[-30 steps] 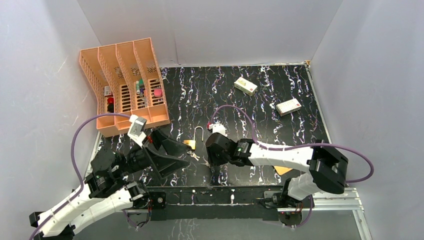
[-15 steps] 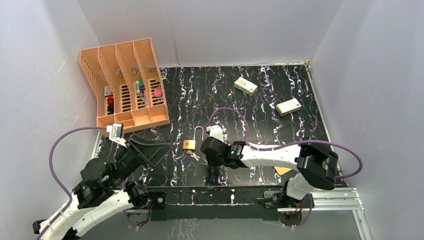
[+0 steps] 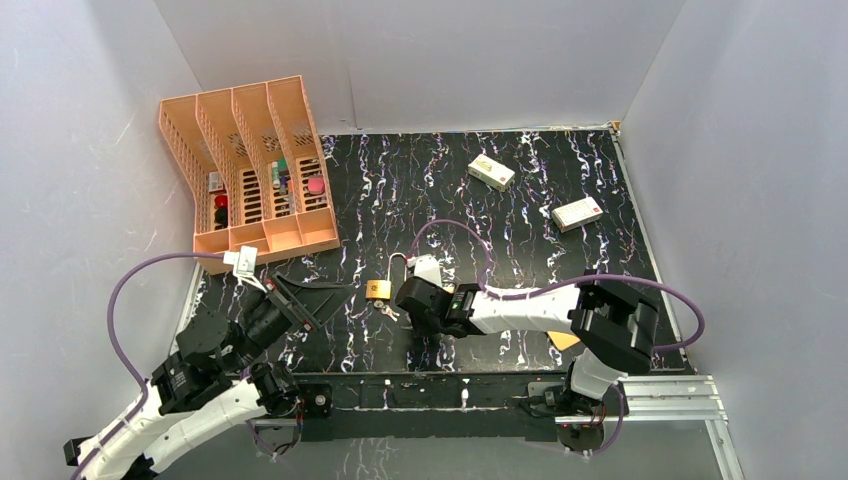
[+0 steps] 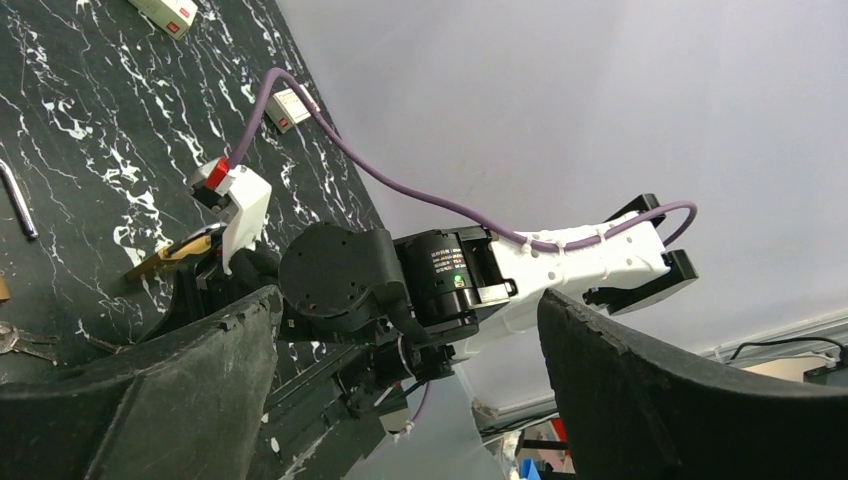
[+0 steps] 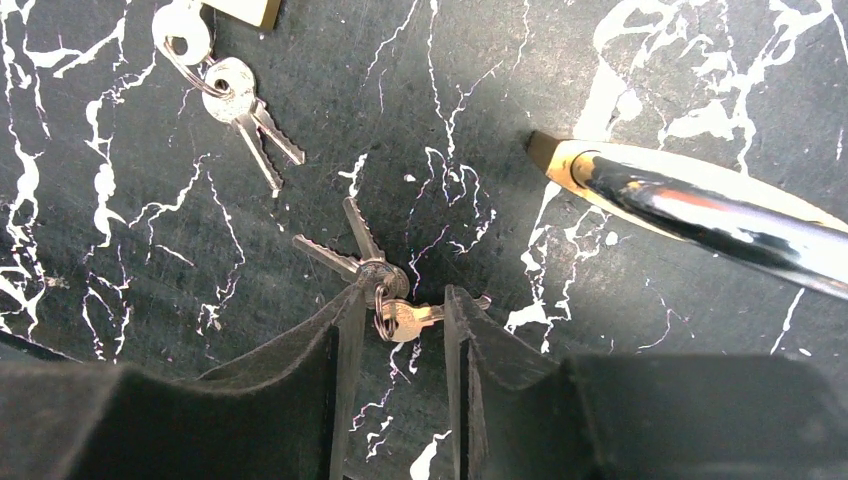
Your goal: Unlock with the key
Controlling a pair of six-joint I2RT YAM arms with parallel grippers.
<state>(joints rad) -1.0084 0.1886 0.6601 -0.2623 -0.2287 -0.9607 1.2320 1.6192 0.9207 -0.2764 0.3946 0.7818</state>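
Observation:
In the right wrist view a small bunch of silver keys [image 5: 372, 278] lies on the black marbled table. One key [image 5: 408, 318] of it lies across the gap between my right gripper's [image 5: 397, 310] fingers. The jaws stand partly open and low over the table, straddling that key without squeezing it. A second key pair [image 5: 245, 105] on a ring lies by the brass padlock [image 3: 378, 290], whose shackle stands open. From above, the right gripper [image 3: 408, 303] is just right of the padlock. My left gripper [image 3: 322, 298] is wide open and empty, well left of it.
A shiny chrome and brass object [image 5: 700, 210] lies just right of the right gripper. An orange divided organiser [image 3: 250, 170] stands at the back left. Two small boxes [image 3: 491, 171] [image 3: 577, 213] lie at the back right.
My left arm has pulled back to the left, away from the padlock. The right gripper has come down a little, toward the keys, and its jaws narrowed slightly.

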